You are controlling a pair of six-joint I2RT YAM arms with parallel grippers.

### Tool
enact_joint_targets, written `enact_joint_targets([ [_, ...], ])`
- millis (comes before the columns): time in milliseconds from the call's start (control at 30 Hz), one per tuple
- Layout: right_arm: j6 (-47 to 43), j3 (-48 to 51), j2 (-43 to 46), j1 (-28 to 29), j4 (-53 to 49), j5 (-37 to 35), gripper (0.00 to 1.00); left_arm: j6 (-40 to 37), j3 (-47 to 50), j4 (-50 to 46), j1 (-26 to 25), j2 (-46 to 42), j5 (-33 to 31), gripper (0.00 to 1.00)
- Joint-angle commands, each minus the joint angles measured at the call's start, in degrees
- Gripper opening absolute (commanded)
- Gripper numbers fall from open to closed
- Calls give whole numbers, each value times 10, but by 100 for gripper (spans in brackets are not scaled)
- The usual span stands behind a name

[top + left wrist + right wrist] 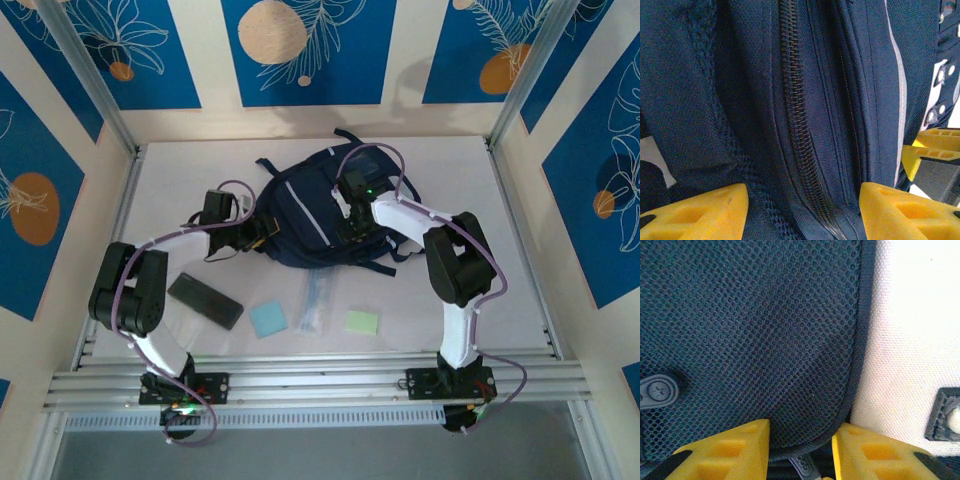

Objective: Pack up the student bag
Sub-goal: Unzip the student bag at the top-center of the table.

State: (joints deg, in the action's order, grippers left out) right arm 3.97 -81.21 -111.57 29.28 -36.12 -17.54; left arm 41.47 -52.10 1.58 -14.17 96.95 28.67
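Straddles the zipper [795, 125] ridge of the student bag [300, 225] with the left jaws apart: cloth between them, nothing visibly clamped. Probably lining up to spread the opening. Brackets a corner of the mesh panel [750, 330] with the right jaws narrowly parted, likely to steady or lift that side. Lies flat on the tabletop [180, 170], beneath both sets of jaws. Looks dark navy, soft and slumped, with a pale grey stripe [899, 100] just beyond the left jaws' right tip.

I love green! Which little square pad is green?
The green pad lies right of the clear packet, nearer the right arm's base; the blue pad lies left of it, beside the black object.
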Motion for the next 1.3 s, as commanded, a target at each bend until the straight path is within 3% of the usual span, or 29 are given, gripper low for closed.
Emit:
enact_joint_targets([
  [0, -37, 34, 19, -2, -44, 12, 37, -25, -33, -28, -2, 15, -1, 60],
  [300, -46, 51, 56, -9, -33, 42, 44, -24, -45, -29, 5, 38, 4, 55],
  [700, -30, 98, 123, -16, -2, 86, 44, -30, -44, -40, 6, 33, 5, 55],
  [1133, -26, 91, 41, -22, 36, 34, 43, -23, -41, -36, 6, 32, 9, 53],
  [1267, 9, 83, 29, -20, 38, 12, 36, -20, -39, -32, 6, 32, 9, 54],
])
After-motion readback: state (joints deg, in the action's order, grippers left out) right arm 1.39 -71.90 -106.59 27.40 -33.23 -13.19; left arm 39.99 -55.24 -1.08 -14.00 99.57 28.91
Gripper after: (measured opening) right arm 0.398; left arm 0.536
